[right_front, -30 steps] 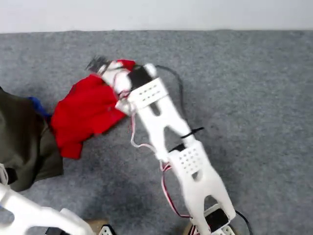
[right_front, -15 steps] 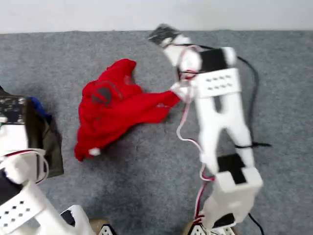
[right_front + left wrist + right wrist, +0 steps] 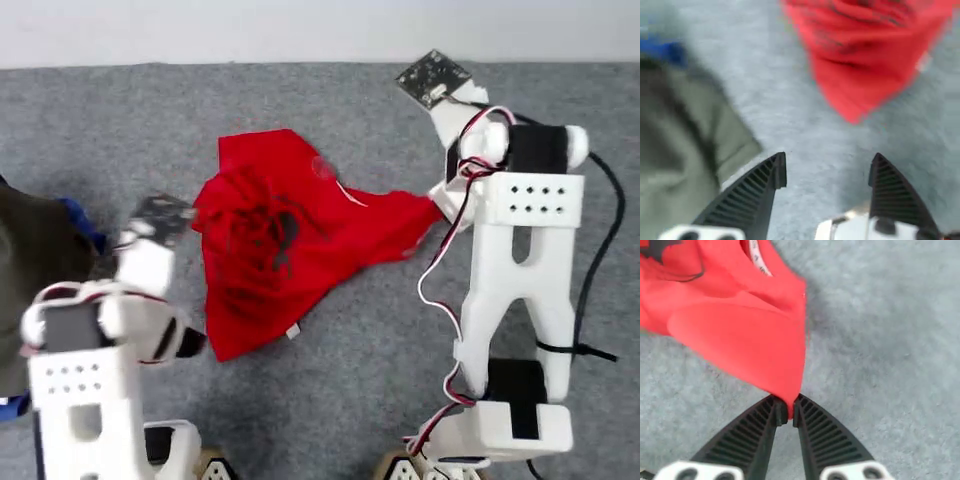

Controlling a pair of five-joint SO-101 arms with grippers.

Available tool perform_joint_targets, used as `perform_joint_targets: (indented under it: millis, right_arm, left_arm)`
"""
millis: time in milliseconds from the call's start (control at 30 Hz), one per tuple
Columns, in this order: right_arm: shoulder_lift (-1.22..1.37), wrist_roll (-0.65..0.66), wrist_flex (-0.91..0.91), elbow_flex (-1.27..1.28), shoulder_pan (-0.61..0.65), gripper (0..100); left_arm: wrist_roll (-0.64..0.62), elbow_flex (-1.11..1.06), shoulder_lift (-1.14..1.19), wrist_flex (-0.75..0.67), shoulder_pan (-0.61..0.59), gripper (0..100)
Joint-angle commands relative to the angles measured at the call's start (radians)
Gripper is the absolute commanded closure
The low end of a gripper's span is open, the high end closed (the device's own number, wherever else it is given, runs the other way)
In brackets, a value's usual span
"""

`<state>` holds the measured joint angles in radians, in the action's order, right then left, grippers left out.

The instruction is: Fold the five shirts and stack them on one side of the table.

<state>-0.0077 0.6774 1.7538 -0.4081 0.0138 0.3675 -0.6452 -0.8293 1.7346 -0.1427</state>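
Grey felt-like cloth covers the table (image 3: 330,400) from edge to edge. On it, near the middle, lies the red shirt (image 3: 280,250), crumpled and unfolded, with a dark print facing up. One corner is drawn out to a point toward the right arm (image 3: 520,260), and the opposite lower corner tapers toward the left arm (image 3: 85,360). The right arm stands on the right half of the table, its white links running up from the near edge. The left arm sits at the near left corner, just beside the shirt's lower corner. A dark olive shirt (image 3: 40,250) is heaped at the left edge, apart from the red one.

The right gripper (image 3: 786,412) has its fingers pressed together on the stretched tip of the red shirt – the fabric fans out from the pinch. The left gripper (image 3: 827,167) is spread wide with nothing between its fingers, over bare grey cloth between the olive shirt and the red shirt's lower corner. A scrap of blue fabric (image 3: 80,222) peeks out beside the olive heap. A small white tag (image 3: 292,331) shows at the red shirt's hem.
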Motion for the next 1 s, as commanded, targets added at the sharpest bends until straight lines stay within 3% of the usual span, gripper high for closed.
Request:
perform_joint_targets:
  millis: [0,167,967]
  right_arm:
    - [-0.058,0.003,0.039,0.012,-0.016,98.9]
    - [-0.058,0.002,0.039,0.037,-0.021,98.9]
    - [-0.054,0.002,0.039,0.041,-0.024,98.9]
  left_arm:
    - [-0.008,0.005,0.104,0.011,0.135,73]
    - [-0.008,0.005,0.29,-0.075,0.226,73]
    - [-0.006,-0.001,0.896,-0.433,0.224,74]
